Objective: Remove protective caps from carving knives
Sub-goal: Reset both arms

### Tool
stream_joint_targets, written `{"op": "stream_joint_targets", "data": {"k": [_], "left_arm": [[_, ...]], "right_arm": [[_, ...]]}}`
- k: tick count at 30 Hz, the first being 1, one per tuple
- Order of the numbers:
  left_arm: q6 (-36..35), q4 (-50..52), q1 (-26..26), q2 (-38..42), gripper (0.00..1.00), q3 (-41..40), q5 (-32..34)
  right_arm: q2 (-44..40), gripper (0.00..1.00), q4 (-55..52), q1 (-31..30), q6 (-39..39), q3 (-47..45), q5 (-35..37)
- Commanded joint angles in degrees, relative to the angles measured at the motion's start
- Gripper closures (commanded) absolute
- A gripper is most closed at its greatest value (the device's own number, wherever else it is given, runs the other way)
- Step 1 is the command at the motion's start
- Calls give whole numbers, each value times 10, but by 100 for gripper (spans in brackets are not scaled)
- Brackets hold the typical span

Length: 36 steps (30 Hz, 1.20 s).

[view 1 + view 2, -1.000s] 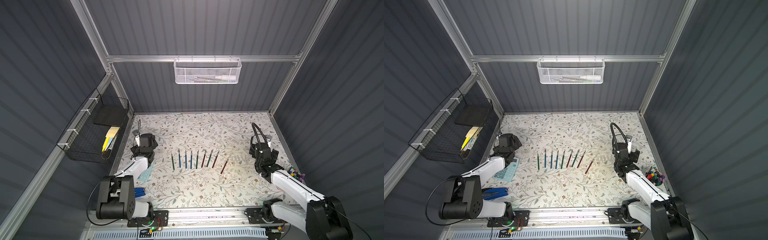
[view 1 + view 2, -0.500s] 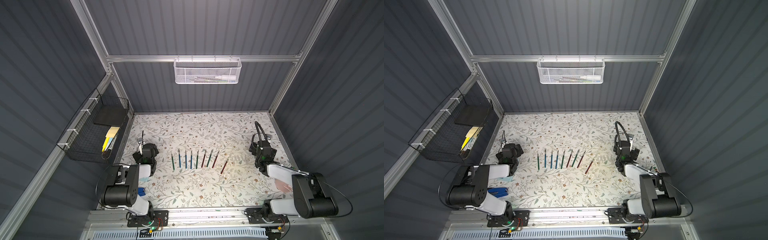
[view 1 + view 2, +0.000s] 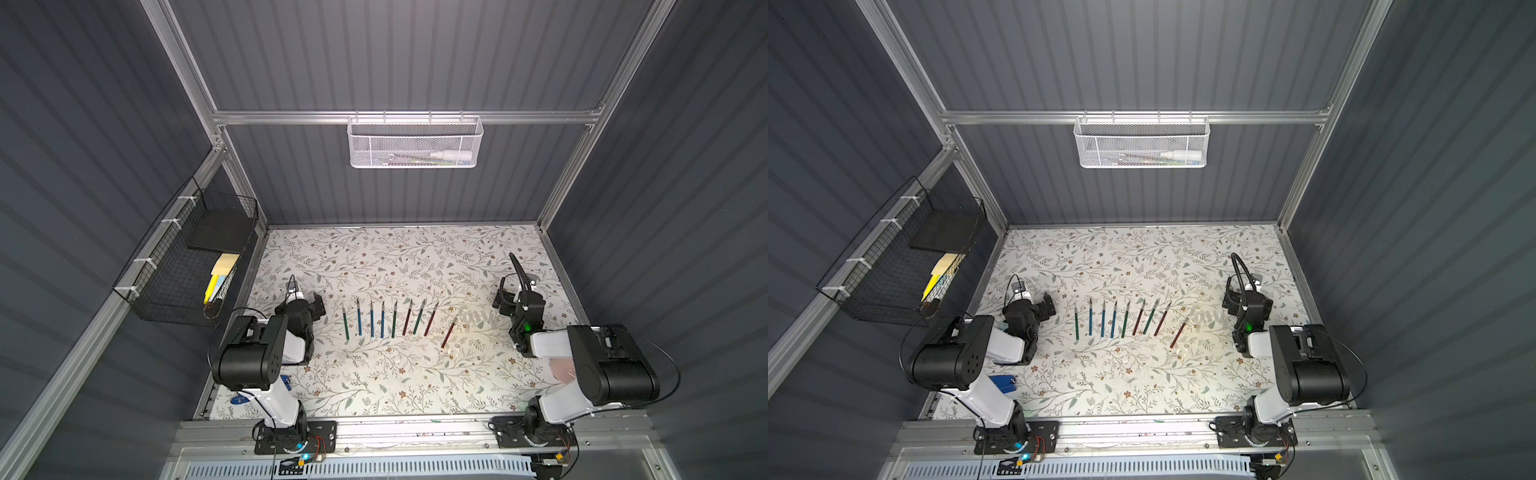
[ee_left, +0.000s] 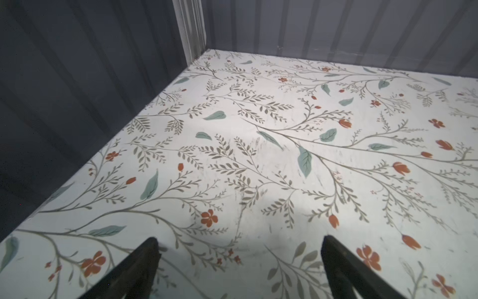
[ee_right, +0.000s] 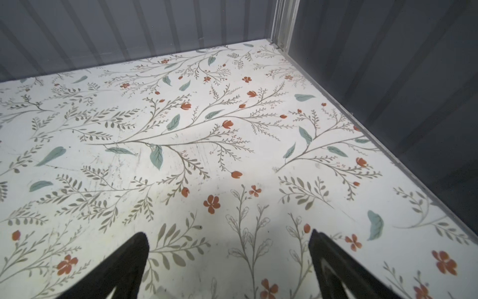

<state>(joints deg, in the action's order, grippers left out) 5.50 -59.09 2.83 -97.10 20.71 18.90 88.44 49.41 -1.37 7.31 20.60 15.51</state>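
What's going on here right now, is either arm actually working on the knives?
Neither arm is handling anything. The left gripper and right gripper are both open and empty, folded back at opposite sides of the table. The nine carving knives lie in a row mid-table. A cluster of whitish protective caps lies apart from them near the right arm, so the caps look to be off, though they are too small to count.

carving knives (image 3: 394, 320) in a row on table (image 3: 374, 257), protective caps (image 3: 478, 319) right
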Motion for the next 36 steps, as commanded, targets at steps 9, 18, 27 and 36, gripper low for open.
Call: {"op": "stream_joint_targets", "data": {"k": [9,18,27,36], "left_arm": [[-34,60,-3,-5,0,50,-63],[-34,62,-3,-5,1,51,-63],[-35,61,-3,-4,0,51,-63],[-35,62,-3,-5,1,51,-62]], "right_arm": [[-31,1,-68,2,-6,36,-23],[-37,1,-107,3,-12,49,-30],[-38,1,-115,2,-16,53,-35],[-40,1,-123,2,-17,55,-39]]}}
